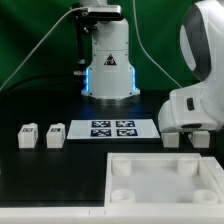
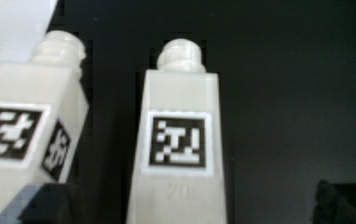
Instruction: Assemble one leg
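We see the marker board [image 1: 112, 128] lying flat on the black table [image 1: 40, 180], with a green backdrop [image 1: 25, 40] behind. Nearer us, toward the exterior view's right, sits a large white tray-like piece [image 1: 150, 158] with round corner holes.

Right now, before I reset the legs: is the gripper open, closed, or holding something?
Gripper: open.

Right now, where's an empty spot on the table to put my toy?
Bare black table lies nearer the camera than the two legs, at the exterior view's left of the tray-like piece. Crowded around the marker board and arm.
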You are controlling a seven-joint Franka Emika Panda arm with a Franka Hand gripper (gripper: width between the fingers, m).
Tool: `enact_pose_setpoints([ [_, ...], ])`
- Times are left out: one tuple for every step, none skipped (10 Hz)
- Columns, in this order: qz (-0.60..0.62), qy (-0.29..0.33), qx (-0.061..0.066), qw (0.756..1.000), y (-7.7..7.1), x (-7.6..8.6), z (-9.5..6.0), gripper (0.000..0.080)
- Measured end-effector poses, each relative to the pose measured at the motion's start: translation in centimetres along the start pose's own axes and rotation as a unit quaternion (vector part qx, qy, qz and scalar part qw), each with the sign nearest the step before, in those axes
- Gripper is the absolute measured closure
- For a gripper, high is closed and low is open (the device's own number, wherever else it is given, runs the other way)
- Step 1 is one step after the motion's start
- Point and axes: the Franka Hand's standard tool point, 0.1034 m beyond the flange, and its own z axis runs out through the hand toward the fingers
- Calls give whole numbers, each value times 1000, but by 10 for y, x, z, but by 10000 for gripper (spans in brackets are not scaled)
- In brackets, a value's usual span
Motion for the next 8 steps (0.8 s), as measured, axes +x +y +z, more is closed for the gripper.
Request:
enact_pose_setpoints([
  [-1,0,-2,1000,-1,-1,6,150],
  [-1,1,-4,1000,-2,1,13,150],
  [-2,1,-5,1000,-4,2,17,150],
  [-3,3,-6,1000,-5,2,19,150],
  [-3,4,-6,1000,-4,2,19,150],
  [-3,4,-6,1000,-4,2,19,254],
  [-3,4,-6,1000,-4,2,19,387],
  [-3,4,-6,1000,-4,2,19,387],
])
